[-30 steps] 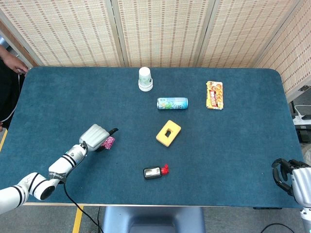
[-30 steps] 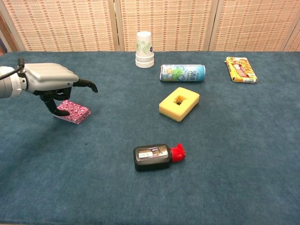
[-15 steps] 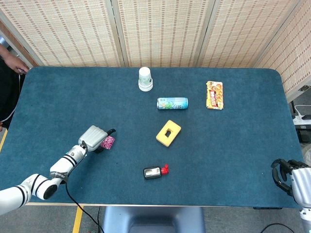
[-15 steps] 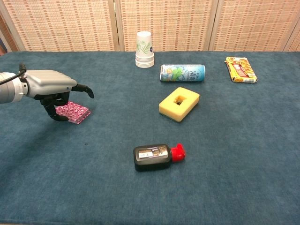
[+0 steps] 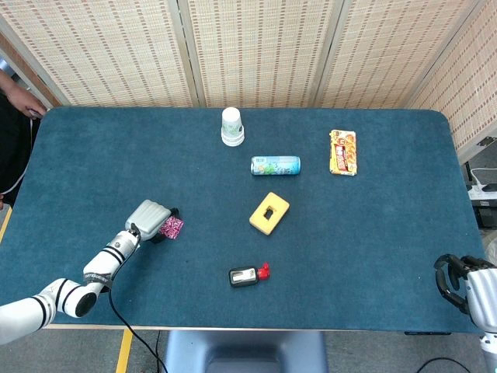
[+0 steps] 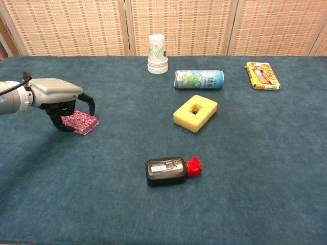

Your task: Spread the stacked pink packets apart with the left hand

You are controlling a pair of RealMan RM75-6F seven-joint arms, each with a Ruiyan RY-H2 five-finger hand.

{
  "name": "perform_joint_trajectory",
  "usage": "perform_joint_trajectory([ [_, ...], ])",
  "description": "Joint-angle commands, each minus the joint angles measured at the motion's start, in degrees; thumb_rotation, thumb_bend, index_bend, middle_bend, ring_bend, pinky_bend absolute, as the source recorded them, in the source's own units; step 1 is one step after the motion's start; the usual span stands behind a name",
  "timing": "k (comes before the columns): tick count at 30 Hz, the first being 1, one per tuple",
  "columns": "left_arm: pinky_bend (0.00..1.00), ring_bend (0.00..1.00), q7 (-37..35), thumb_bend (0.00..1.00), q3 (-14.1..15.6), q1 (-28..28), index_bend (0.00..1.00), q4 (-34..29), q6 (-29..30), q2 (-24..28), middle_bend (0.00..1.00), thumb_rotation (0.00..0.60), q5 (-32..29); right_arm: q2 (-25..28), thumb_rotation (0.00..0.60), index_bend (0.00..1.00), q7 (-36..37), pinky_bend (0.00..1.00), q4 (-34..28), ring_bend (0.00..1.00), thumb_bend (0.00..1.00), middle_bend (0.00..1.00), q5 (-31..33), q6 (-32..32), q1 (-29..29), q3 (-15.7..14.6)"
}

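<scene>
The stacked pink packets (image 5: 173, 227) (image 6: 83, 123) lie flat on the blue table, at its left side. My left hand (image 5: 147, 218) (image 6: 53, 93) is low over their left part. Its fingers curl down around the stack, with the thumb at the near left edge and one fingertip above the right corner. The hand covers the far left part of the stack. My right hand (image 5: 464, 285) shows only in the head view, off the table's front right corner, fingers curled in and holding nothing.
A stack of paper cups (image 6: 157, 54), a lying can (image 6: 199, 79) and a snack packet (image 6: 262, 75) are at the back. A yellow foam block (image 6: 195, 113) and a black bottle with a red cap (image 6: 168, 170) lie mid-table. A person's arm (image 5: 17, 101) is at the far left edge.
My left hand has sunk lower onto the stack, and its outstretched finger has curled down over the packets' right side. The packets and the right hand have not moved.
</scene>
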Motion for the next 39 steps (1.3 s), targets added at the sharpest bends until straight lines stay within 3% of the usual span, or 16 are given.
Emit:
perform_joint_trajectory([
  [1, 0.96, 0.96, 0.3, 0.28, 0.1, 0.0, 0.32, 0.3, 0.1, -0.3, 0.96, 0.6, -0.5, 0.0, 0.6, 0.89, -0.1, 0.7, 0.0, 0.63, 0.55, 0.82, -0.1, 0.0, 0.0, 0.0],
  [21, 0.96, 0.96, 5.7, 0.28, 0.5, -0.5, 0.24, 0.7, 0.9, -1.1, 0.95, 0.6, -6.5, 0.2, 0.6, 0.89, 0.1, 0.7, 0.0, 0.63, 0.55, 0.82, -0.2, 0.0, -0.1, -0.2],
  [25, 0.96, 0.97, 6.7, 0.28, 0.6, -0.5, 0.33, 0.6, 1.7, -1.3, 0.96, 0.6, -7.1, 0.3, 0.6, 0.89, 0.1, 0.7, -0.1, 0.63, 0.55, 0.82, -0.2, 0.0, -0.1, -0.3],
  [30, 0.97, 0.98, 7.4, 0.28, 0.7, -0.3, 0.53, 0.6, 2.9, -1.5, 0.97, 0.6, -7.2, 0.3, 0.6, 0.89, 0.1, 0.7, -0.1, 0.63, 0.55, 0.82, -0.2, -0.1, -0.1, -0.3],
  [39, 0.98, 0.98, 6.9, 0.27, 0.9, 1.0, 0.65, -1.7, 5.4, 0.7, 0.98, 0.6, -6.3, 0.3, 0.6, 0.89, -0.2, 0.7, -0.2, 0.63, 0.55, 0.82, -0.1, -0.5, 0.1, -0.4],
])
